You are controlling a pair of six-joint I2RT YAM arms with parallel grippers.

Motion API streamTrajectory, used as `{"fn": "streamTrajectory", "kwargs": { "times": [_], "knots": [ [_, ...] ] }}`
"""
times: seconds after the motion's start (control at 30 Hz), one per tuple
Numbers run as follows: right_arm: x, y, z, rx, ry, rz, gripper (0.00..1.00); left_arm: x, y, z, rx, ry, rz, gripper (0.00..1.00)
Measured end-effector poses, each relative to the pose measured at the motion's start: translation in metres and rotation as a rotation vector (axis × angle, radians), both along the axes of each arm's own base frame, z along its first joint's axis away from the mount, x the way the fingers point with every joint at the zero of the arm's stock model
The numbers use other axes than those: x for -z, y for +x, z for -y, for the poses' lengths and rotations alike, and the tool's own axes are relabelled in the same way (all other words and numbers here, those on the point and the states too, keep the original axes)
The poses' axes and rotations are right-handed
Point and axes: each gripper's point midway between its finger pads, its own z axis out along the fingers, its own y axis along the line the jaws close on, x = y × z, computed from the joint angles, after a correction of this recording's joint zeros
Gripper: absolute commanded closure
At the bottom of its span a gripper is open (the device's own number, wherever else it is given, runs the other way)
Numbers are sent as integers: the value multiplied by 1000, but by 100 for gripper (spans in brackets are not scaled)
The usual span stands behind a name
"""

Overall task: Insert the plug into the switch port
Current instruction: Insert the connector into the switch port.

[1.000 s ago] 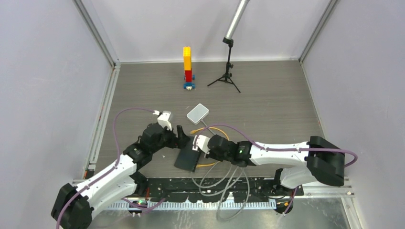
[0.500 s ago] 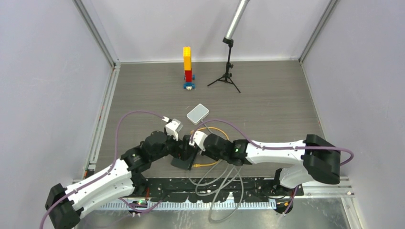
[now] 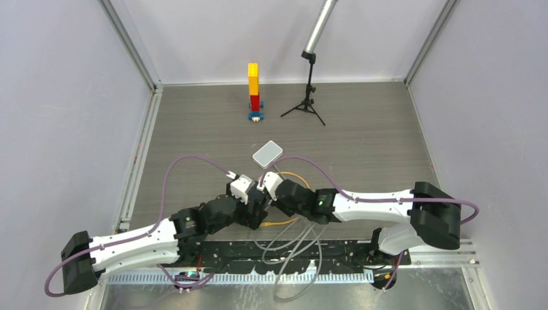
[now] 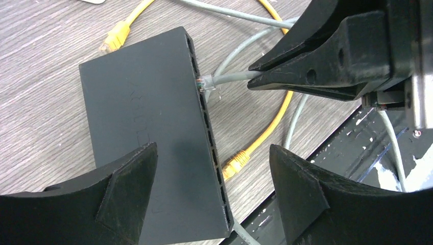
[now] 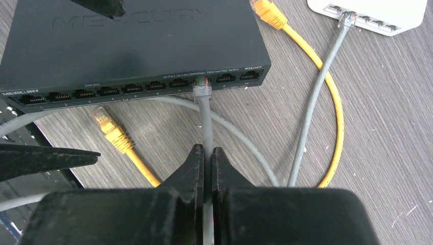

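The right claw (image 5: pixel 208 149) is pinched tight on a grey cable (image 5: pixel 205 120), gripping it a short way behind its clear plug (image 5: pixel 201 89); the plug sits at a port (image 5: pixel 202 80) in the front face of the black switch (image 5: pixel 127 41), the third port from the right end of the row in the right wrist view; its nose is in the mouth of that port, but how deep it goes cannot be told.

The left claw (image 4: pixel 212 153) is spread wide and has hold of nothing; it hangs over the port edge of the black switch, one finger above the switch's top, the other out past the port face.

The black switch lies flat on the tabletop (image 5: pixel 388 127), near the front edge between the two arms; a yellow cable (image 5: pixel 334 107) loops on the tabletop beside it, one yellow end lying loose just in front of the port row, the other near the switch's far corner.

A white box (image 3: pixel 267 154) lies just beyond the switch; a second grey cable (image 5: pixel 316 97) is plugged into its side.

Well apart, at the back of the tabletop, stand a brick tower (image 3: pixel 253 87) and a small tripod (image 3: pixel 309 97).
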Motion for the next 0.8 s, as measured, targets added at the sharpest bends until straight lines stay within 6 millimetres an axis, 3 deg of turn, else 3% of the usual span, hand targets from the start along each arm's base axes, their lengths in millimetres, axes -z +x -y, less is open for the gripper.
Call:
{"fn": "streamTrajectory", "kwargs": {
  "times": [0.23,0.43,0.8],
  "knots": [
    [-7,0,-3,8,44,4,100,8,3,-4,-24,8,11,21],
    [-11,-1,-4,3,61,6,100,28,11,-17,-85,142,-4,25],
    [-14,-4,2,2,77,2,100,26,26,-25,-211,193,-2,27]
  ]
}}
